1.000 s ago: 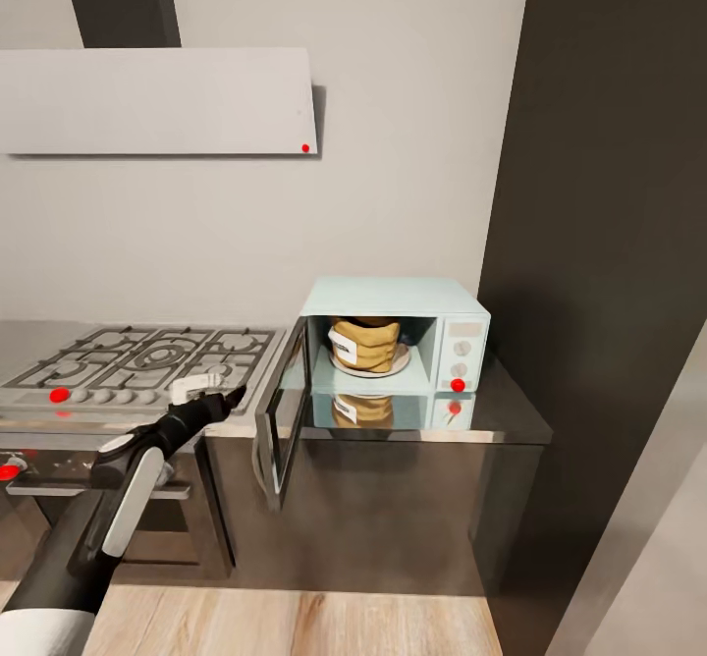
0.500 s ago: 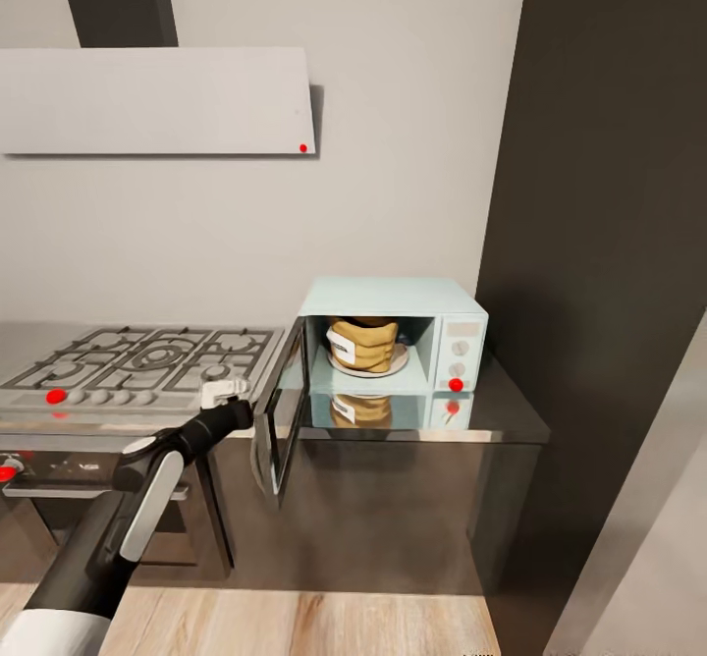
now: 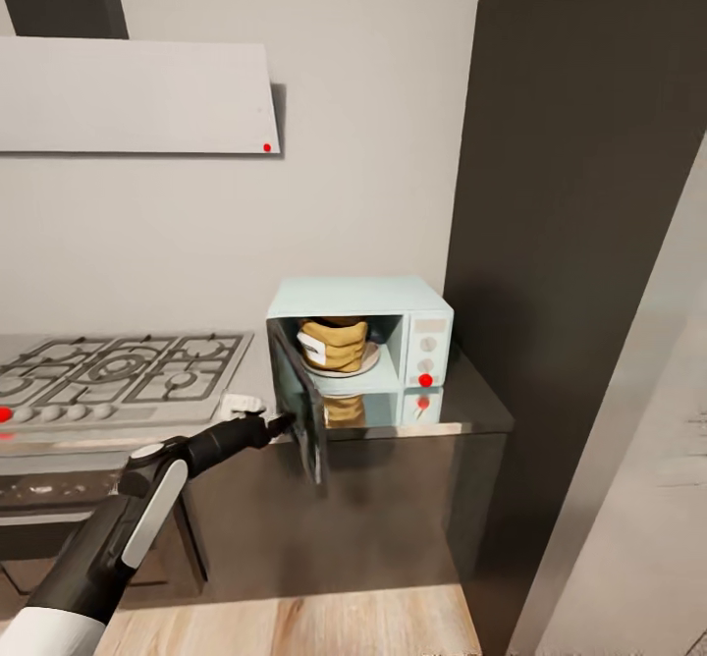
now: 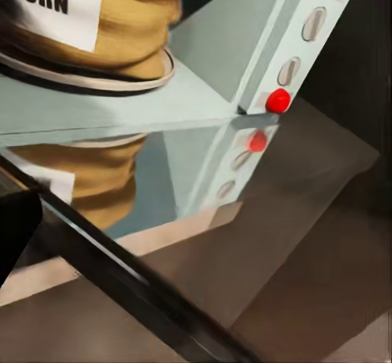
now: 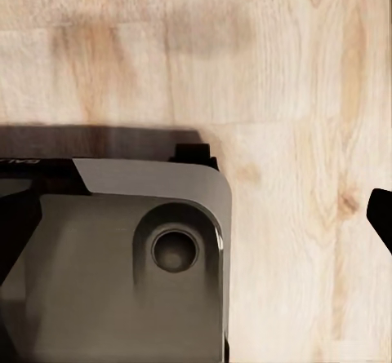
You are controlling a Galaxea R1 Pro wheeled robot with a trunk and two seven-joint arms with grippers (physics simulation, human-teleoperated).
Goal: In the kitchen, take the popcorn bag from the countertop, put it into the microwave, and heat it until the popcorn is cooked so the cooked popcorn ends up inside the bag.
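Observation:
The pale blue microwave (image 3: 393,314) stands on the grey countertop (image 3: 476,409) with its dark door (image 3: 300,410) partly open. Inside, the tan popcorn bag (image 3: 334,342) sits upright on the round plate (image 3: 359,365). My left gripper (image 3: 280,425) is against the outer face of the door, near its lower edge, with nothing held. The left wrist view looks past the door's edge (image 4: 122,273) to the popcorn bag (image 4: 122,20) with its white label and the knob panel (image 4: 302,45). One dark fingertip (image 5: 380,216) of the right gripper hangs over the wood floor.
A gas hob (image 3: 118,371) lies left of the microwave, with a white hood (image 3: 137,96) above it. A tall dark cabinet (image 3: 579,194) rises just right of the countertop. The light wood floor (image 5: 310,94) and the robot's grey base (image 5: 122,273) sit under the right arm.
The camera has turned right, so the scene sits further left. My left gripper has travelled right to the door, and the door has swung from wide open toward shut.

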